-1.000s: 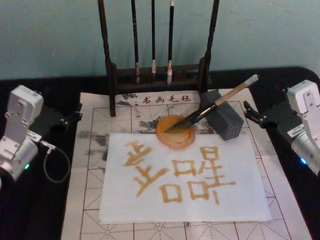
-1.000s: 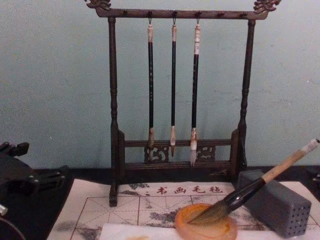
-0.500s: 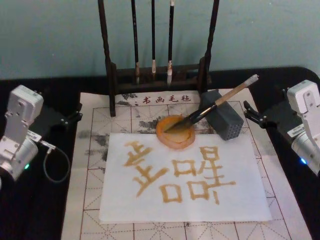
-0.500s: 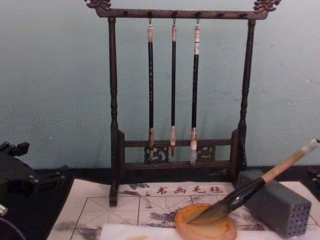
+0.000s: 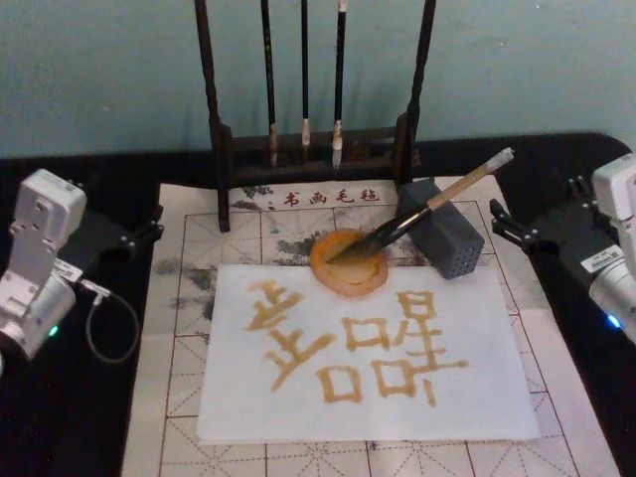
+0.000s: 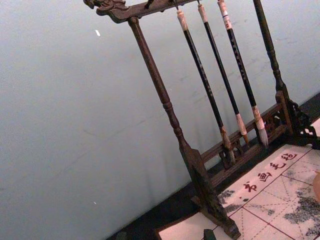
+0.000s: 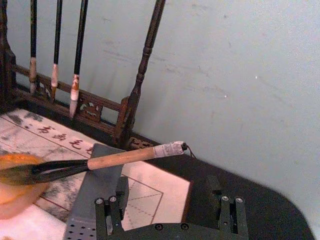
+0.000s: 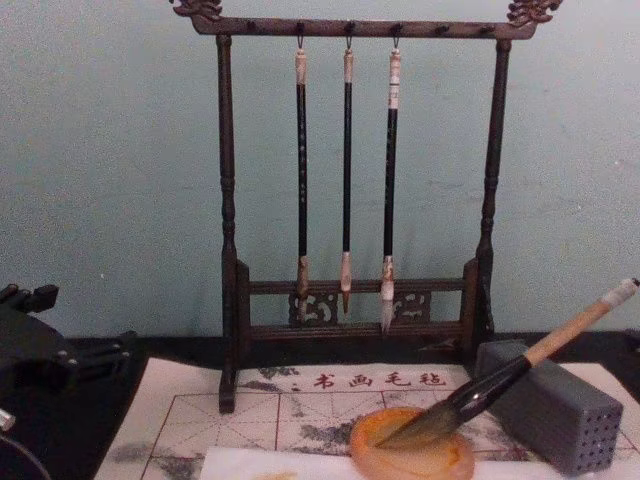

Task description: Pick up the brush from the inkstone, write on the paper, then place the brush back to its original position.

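The brush (image 5: 427, 207) rests with its tip in the inkstone (image 5: 349, 268). The right tool (image 7: 167, 191) is spread near the tabletop's right edge. The left tool (image 5: 144, 232) is spread, too.

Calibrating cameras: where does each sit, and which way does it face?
Head: high, looking down on the paper; left pincer and right pincer at the edges.
Chest: low, facing the rack; left pincer at its left edge.
Left wrist: looks up the rack.
Right wrist: looks over its open pincer at the brush.
Chest and right wrist share the inkstone.
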